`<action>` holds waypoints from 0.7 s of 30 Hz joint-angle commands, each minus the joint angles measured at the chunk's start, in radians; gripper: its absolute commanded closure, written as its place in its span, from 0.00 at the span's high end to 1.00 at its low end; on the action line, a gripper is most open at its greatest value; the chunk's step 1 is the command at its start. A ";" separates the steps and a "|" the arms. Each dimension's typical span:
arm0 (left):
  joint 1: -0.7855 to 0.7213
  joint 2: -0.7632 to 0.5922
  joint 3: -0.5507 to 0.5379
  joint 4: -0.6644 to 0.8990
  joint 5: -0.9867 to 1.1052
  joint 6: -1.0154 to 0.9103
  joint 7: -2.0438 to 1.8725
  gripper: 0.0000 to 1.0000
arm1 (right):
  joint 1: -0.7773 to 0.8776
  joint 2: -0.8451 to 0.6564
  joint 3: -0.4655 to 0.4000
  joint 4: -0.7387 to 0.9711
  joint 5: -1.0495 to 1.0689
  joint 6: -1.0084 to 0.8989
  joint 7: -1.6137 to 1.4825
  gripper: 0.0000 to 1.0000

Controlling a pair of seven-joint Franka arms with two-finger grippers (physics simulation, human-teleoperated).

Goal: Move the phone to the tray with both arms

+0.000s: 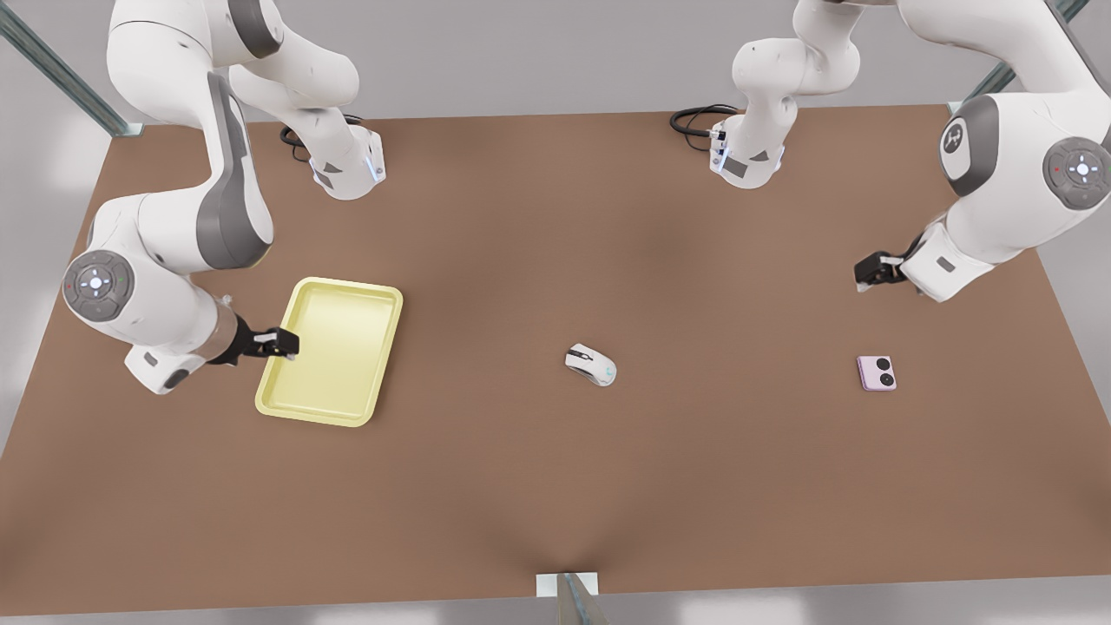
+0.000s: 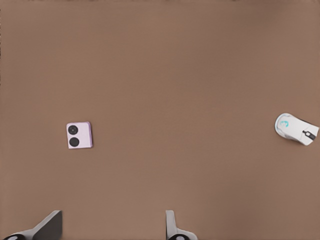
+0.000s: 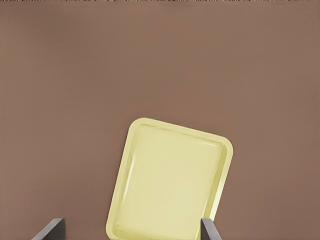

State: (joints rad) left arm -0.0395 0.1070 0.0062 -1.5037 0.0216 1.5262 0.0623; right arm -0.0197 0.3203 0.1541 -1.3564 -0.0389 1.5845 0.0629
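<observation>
The pale pink phone point(image 1: 876, 372) point(image 2: 79, 135) lies flat on the brown table at the front view's right, its two black circles facing up. My left gripper point(image 1: 871, 271) point(image 2: 110, 229) hovers above the table behind the phone, open and holding nothing. The pale yellow tray point(image 1: 331, 350) point(image 3: 170, 180) rests at the front view's left. My right gripper point(image 1: 283, 343) point(image 3: 131, 231) hangs over the tray's left rim, open and holding nothing.
A white and grey computer mouse point(image 1: 591, 364) point(image 2: 296, 129) lies near the table's middle, between tray and phone. Both arm bases and black cables point(image 1: 694, 117) stand along the far edge. A metal post point(image 1: 568, 597) sits at the near edge.
</observation>
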 commanded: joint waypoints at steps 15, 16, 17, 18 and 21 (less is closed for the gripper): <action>0.273 0.514 0.032 -0.214 0.012 0.698 0.062 1.00 | 0.000 -0.001 0.001 0.000 0.001 0.029 0.023 1.00; 0.279 0.525 0.032 -0.213 0.014 0.703 0.062 1.00 | -0.002 -0.001 0.001 0.000 0.001 0.029 0.023 1.00; 0.285 0.530 0.032 -0.211 0.015 0.733 0.060 1.00 | -0.002 -0.001 0.001 0.000 0.001 0.029 0.023 1.00; 0.300 0.545 0.032 -0.211 0.015 0.753 0.062 1.00 | -0.002 -0.001 0.001 0.000 0.001 0.029 0.022 1.00; 0.316 0.556 0.032 -0.225 0.015 0.772 0.108 1.00 | 0.000 -0.001 0.001 0.000 0.001 0.029 0.023 1.00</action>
State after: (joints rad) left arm 0.2724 0.6612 0.0384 -1.7270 0.0338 2.1839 0.0983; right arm -0.0199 0.3203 0.1547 -1.3565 -0.0390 1.6132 0.0789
